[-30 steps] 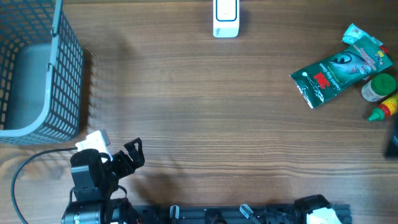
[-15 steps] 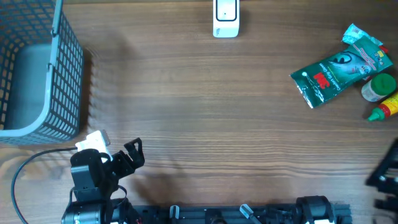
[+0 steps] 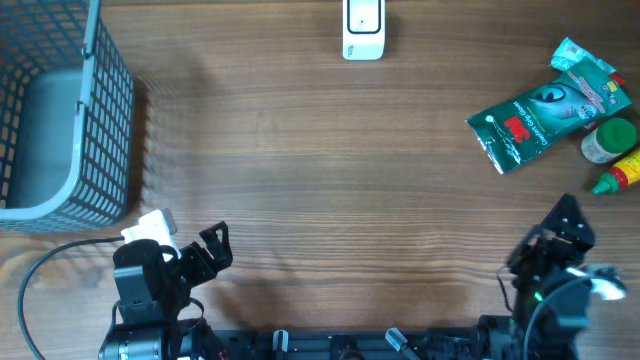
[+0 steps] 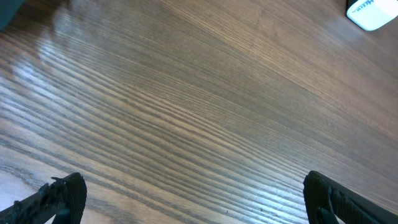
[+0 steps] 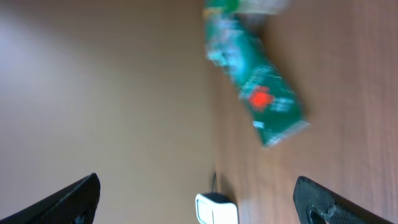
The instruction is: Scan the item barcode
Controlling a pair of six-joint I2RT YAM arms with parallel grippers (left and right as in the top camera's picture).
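Pouch (image 3: pixel 545 108): green, red logo reads like "3M"; white script illegible. Left gripper (image 3: pixel 213 248), right gripper (image 3: pixel 548 235): jaws wide, empty.

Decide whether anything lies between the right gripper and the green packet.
Nothing visible does: only bare table separates the right gripper from the green packet. The two small bottles sit beside it, off that line.

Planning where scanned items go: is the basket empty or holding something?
Empty where visible: overhead, the basket shows only its bare grey floor; its left side is cropped.
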